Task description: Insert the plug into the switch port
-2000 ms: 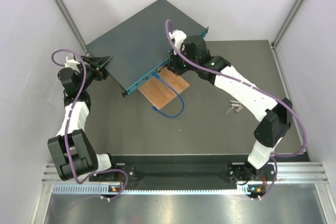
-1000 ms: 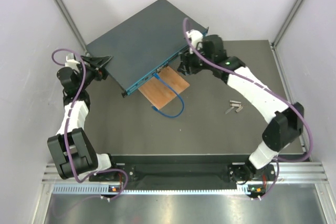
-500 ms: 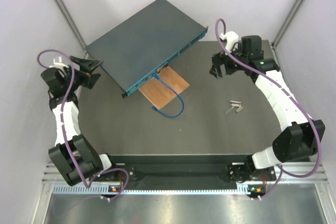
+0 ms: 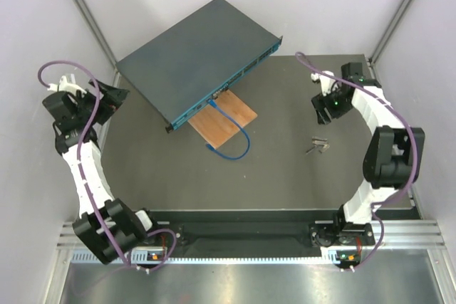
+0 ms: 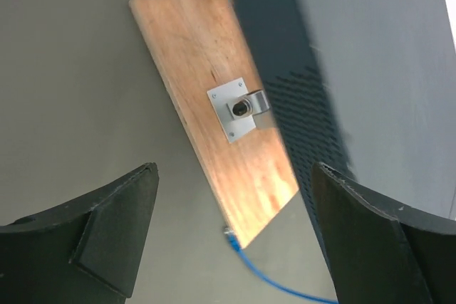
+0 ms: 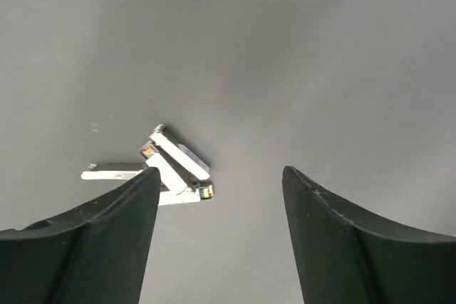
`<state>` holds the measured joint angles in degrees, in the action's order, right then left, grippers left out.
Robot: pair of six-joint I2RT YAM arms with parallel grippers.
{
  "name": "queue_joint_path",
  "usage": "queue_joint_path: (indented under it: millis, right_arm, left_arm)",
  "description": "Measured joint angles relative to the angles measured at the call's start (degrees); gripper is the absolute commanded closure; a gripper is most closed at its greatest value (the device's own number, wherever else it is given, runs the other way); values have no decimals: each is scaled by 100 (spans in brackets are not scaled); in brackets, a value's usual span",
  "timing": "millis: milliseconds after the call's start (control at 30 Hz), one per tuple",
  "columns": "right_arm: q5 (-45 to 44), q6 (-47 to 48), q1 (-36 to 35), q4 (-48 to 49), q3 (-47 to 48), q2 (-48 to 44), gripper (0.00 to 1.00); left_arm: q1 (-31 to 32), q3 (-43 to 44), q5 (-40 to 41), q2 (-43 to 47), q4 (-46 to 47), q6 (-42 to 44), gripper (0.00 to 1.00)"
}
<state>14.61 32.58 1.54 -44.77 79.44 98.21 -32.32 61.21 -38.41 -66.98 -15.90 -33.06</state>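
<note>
While my left gripper [image 4: 117,95] at the left edge and my right gripper [image 4: 322,109] at the right edge both hang spread wide and empty, one wooden board [image 4: 222,117] carrying one metal bracket [image 5: 241,109] lies against the port side of the switch [image 4: 196,58]. A few silvery pieces [image 6: 167,169] overlap at lower right. The one switch, upper centre, is a flat dark teal box set diagonally, its lighter port strip facing lower right. One blue cable [image 4: 235,137] loops from that strip across the board. Its plug [image 4: 213,100] meets the strip, though I cannot tell if it is seated.
</note>
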Motion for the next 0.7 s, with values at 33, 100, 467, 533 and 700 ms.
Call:
queue_joint_path:
  millis: [33,100,467,533,700]
  right_arm:
    - [-48,79,-2,-24,-22,133,33]
    - [-129,223,-28,-35,-42,350,35]
    - [-387,817,-656,11,-568,566,40]
    - [-422,857,-741,20,-590,623,43]
    - [-662,883,-754,149,-590,841,51]
  left_arm:
    - [61,0,22,92,0,146,9]
    - [155,4,42,260,2,365,9]
    - [210,13,-138,570,31,861,12]
    - [225,59,-229,570,42,861,13]
    - [304,282,-345,570,122,905,14]
